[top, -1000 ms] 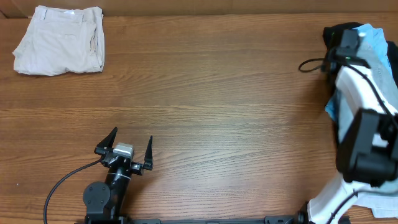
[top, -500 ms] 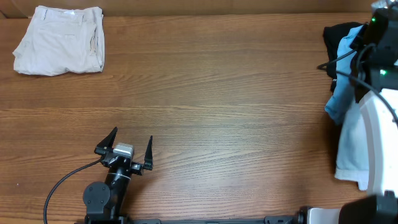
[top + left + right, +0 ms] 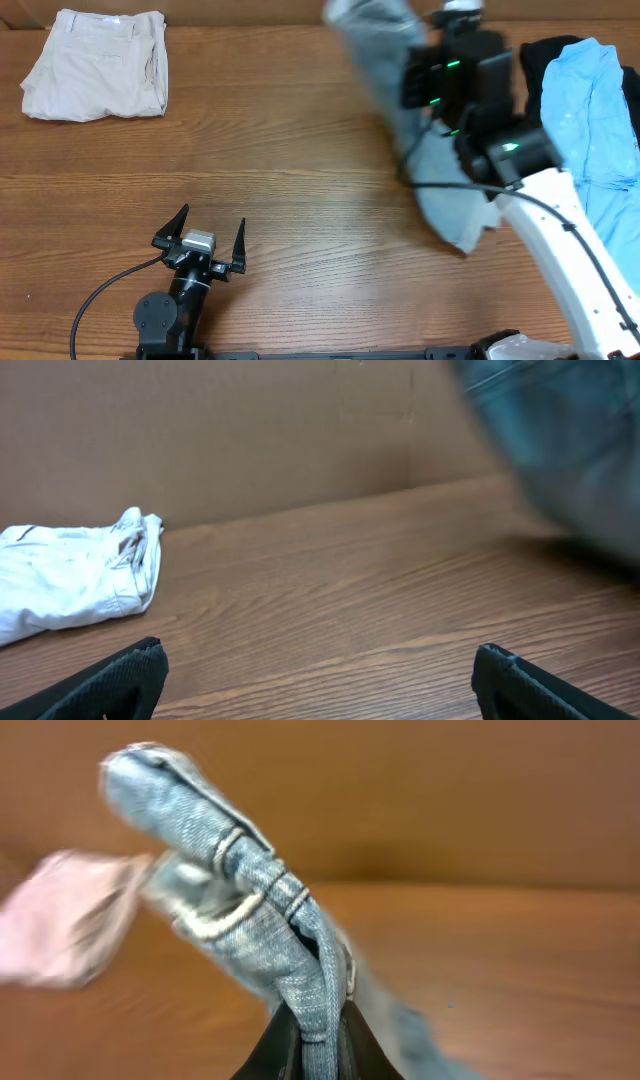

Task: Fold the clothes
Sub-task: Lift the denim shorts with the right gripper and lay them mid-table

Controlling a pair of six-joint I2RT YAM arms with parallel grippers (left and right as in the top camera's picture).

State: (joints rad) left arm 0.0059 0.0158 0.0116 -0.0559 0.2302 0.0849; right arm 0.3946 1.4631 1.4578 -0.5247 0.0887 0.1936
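My right gripper (image 3: 310, 1028), clamped on the denim shorts (image 3: 255, 910), should spread them flat toward nine o'clock; left gripper (image 3: 212, 222) gapes empty.

The left gripper (image 3: 212, 220) is made up of two pointed black fingers (image 3: 179, 220), with a silver block (image 3: 200, 241) mounted behind them and a black cable (image 3: 100, 291) attached. The right arm (image 3: 560, 235) is cased in white. Its black wrist housing (image 3: 462, 75) is marked by green lights (image 3: 452, 66).
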